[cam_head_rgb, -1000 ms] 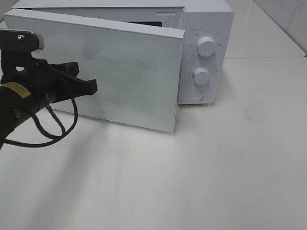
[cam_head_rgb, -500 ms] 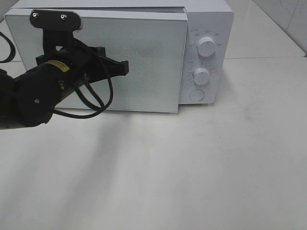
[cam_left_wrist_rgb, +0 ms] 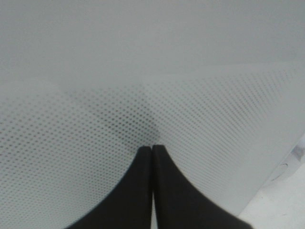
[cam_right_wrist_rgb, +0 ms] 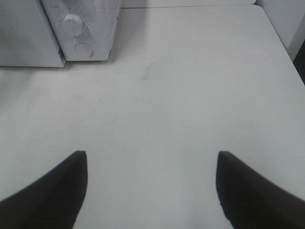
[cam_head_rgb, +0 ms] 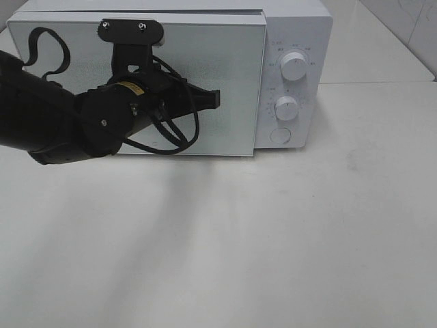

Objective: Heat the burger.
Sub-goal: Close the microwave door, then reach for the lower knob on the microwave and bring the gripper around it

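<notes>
The burger is hidden from every view. A white microwave (cam_head_rgb: 298,31) stands at the back of the table, and its dotted glass door (cam_head_rgb: 235,75) is nearly shut, still slightly ajar. My left gripper (cam_head_rgb: 216,99) is shut, holds nothing, and has its tips at the right part of the door. In the left wrist view the left gripper (cam_left_wrist_rgb: 152,149) shows its two fingers pressed together right at the door (cam_left_wrist_rgb: 143,57). My right gripper (cam_right_wrist_rgb: 151,153) hangs open over bare table with nothing between its fingers; it is out of the exterior high view.
The microwave panel carries an upper knob (cam_head_rgb: 293,66), a lower knob (cam_head_rgb: 287,108) and a round button (cam_head_rgb: 280,135). A black cable (cam_head_rgb: 164,140) loops under the left wrist. The white table (cam_head_rgb: 273,239) spreads in front. The microwave (cam_right_wrist_rgb: 90,28) sits far from the right gripper.
The microwave door swung from ajar to nearly shut. My left arm moved right and toward the door, its shut tips ending at the right part of the door. The right gripper stayed still.
</notes>
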